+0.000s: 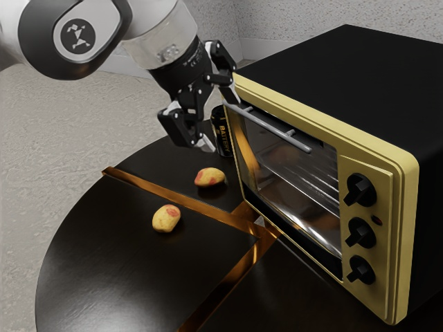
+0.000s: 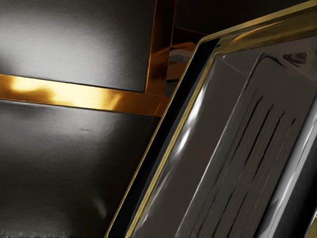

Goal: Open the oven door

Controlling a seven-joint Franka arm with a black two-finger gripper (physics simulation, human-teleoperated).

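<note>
a black two-finger gripper (image 1: 218,119) hangs open, its fingers spread apart, at the upper corner of a yellow-fronted oven (image 1: 346,69), at the side of its front away from the knobs (image 1: 360,190). the oven door (image 1: 287,183) lies below the hand and toward the exterior view's right, closed in the front of the oven, with the near end of its handle (image 1: 277,131) close to one fingertip. the door is a dark, glossy glass panel crossed by bright streaks, the handle a slim gray metal bar along its upper edge. in front of the oven, two red-blotched yellow potatoes (image 1: 166,218) rest on a dark table (image 1: 104,270); a black can (image 1: 225,138) stands just beside the oven.
</note>
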